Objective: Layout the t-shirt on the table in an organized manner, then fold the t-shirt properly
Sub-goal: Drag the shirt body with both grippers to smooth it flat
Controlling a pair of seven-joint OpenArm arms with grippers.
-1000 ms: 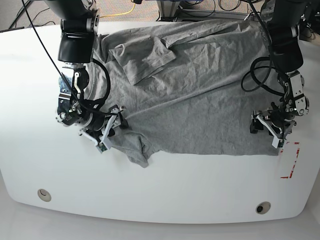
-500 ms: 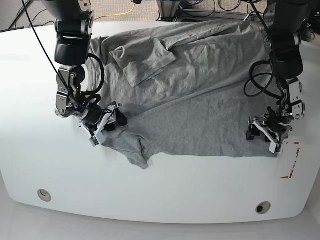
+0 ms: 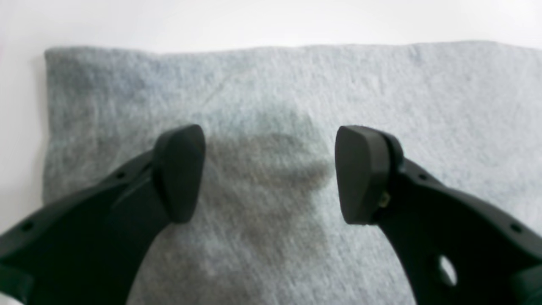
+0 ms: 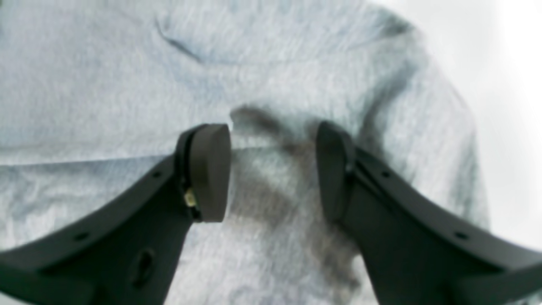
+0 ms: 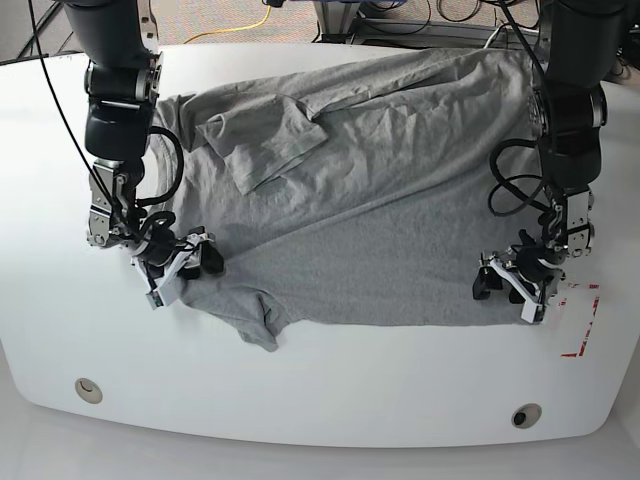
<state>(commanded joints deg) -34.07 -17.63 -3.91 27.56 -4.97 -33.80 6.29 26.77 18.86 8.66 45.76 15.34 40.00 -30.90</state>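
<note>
The t-shirt (image 5: pixel 370 200) lies spread and creased across the table (image 5: pixel 330 390), one sleeve folded onto its body. The left gripper (image 3: pixel 271 173) sits over the shirt's corner near the red tape outline (image 5: pixel 583 325), jaws parted with only cloth between them. The right gripper (image 4: pixel 273 169) hovers over a rumpled edge at the opposite side, jaws likewise apart; the blur makes contact hard to judge. No lettering can be read.

The glossy white table (image 5: pixel 330 400) bears the rumpled grey t-shirt (image 5: pixel 370 200) and red tape marks (image 5: pixel 580 325).
</note>
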